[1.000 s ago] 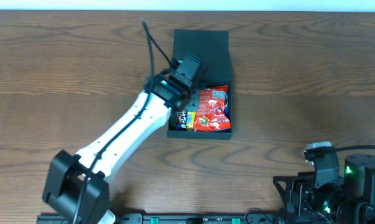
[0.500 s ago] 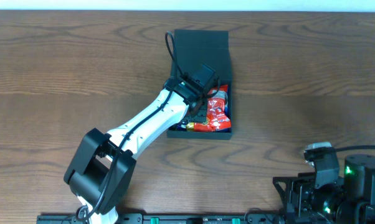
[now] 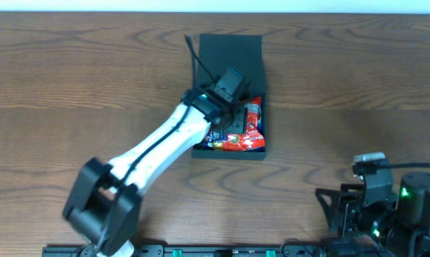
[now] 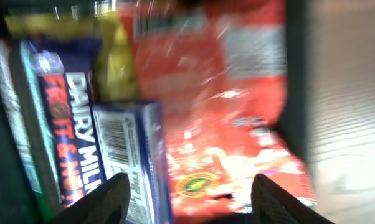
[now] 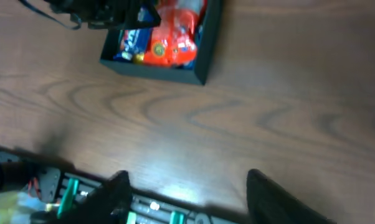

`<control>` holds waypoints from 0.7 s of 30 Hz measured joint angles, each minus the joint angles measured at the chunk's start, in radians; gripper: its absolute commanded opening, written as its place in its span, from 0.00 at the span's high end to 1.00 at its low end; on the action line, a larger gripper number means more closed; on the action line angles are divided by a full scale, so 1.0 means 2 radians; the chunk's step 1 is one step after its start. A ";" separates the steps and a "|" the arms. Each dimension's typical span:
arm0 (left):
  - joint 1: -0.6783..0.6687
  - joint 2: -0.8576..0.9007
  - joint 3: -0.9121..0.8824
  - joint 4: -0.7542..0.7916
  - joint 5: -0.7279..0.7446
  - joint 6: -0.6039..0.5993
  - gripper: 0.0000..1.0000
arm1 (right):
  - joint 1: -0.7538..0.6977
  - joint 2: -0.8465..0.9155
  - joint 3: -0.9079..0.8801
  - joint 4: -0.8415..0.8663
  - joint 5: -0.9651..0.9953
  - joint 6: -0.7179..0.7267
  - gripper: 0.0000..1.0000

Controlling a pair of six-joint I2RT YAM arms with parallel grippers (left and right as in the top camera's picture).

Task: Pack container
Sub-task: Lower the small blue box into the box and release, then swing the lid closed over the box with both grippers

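The container (image 3: 230, 51) is a dark box with its flap lid open at the far side, in the middle of the table. It holds a red snack packet (image 3: 252, 127), a blue Dairy Milk bar (image 4: 60, 137) and a blue carton (image 4: 134, 158). My left gripper (image 3: 228, 107) is open and empty, low over the box's contents; its fingers straddle the blue carton and the red packet (image 4: 225, 124). My right gripper (image 5: 187, 193) is open and empty, parked at the near right table edge. The container also shows in the right wrist view (image 5: 203, 59).
A yellow packet (image 4: 116, 62) lies between the bars and the red packet. The wooden table (image 3: 343, 86) spreads around the box. The right arm's base (image 3: 393, 207) sits at the near right, with a green-lit rail (image 5: 69, 193) along the front edge.
My left arm swung right over the box, lowered into it, then drew slightly back and up. The right arm shifted a little.
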 measured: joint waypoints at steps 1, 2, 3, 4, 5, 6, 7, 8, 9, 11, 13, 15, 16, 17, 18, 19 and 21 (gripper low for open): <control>0.005 -0.015 0.000 0.006 0.001 -0.001 0.68 | 0.000 0.000 0.000 0.007 0.002 0.002 0.96; 0.012 -0.030 0.000 0.012 0.003 0.001 0.86 | 0.000 0.000 0.000 0.013 0.001 0.003 0.98; 0.021 -0.042 0.000 0.016 0.004 0.002 0.94 | 0.000 0.000 -0.001 0.023 0.004 0.005 0.98; 0.035 -0.055 0.000 0.020 0.005 0.002 0.94 | 0.000 0.000 -0.002 0.034 0.009 0.009 0.98; 0.048 -0.063 0.000 0.023 0.006 0.003 0.94 | 0.000 0.000 -0.007 0.049 0.016 0.014 0.98; 0.065 -0.070 0.001 0.025 0.006 0.006 0.94 | 0.000 -0.001 -0.016 0.069 0.024 0.020 0.99; 0.082 -0.072 0.001 0.025 0.006 0.008 0.94 | 0.000 -0.002 -0.027 0.087 0.033 0.027 0.99; 0.106 -0.072 0.001 0.025 0.007 0.010 0.94 | 0.000 -0.002 -0.047 0.120 0.041 0.035 0.99; 0.123 -0.070 0.001 0.025 0.006 0.011 0.94 | 0.000 0.000 -0.069 0.149 0.046 0.043 0.99; 0.155 -0.062 0.001 0.030 0.008 0.014 0.94 | 0.000 0.007 -0.111 0.212 0.049 0.056 0.99; 0.182 -0.051 0.001 0.045 0.018 0.019 0.94 | 0.000 0.029 -0.150 0.268 0.041 0.066 0.99; 0.209 -0.030 0.001 0.067 0.043 0.025 0.94 | 0.000 0.084 -0.182 0.336 0.015 0.074 0.99; 0.215 -0.022 0.001 0.075 0.051 0.025 0.94 | 0.000 0.117 -0.188 0.359 0.003 0.076 0.99; 0.224 -0.009 0.001 0.085 0.065 0.026 0.94 | 0.000 0.157 -0.189 0.385 -0.012 0.079 0.99; 0.230 0.002 0.001 0.092 0.076 0.026 0.94 | 0.000 0.200 -0.188 0.411 -0.026 0.080 0.99; 0.238 0.019 0.001 0.100 0.091 0.026 0.94 | 0.000 0.250 -0.185 0.432 -0.039 0.082 0.99; 0.248 0.052 0.006 0.109 0.115 0.026 0.94 | 0.000 0.344 -0.172 0.457 -0.061 0.086 0.99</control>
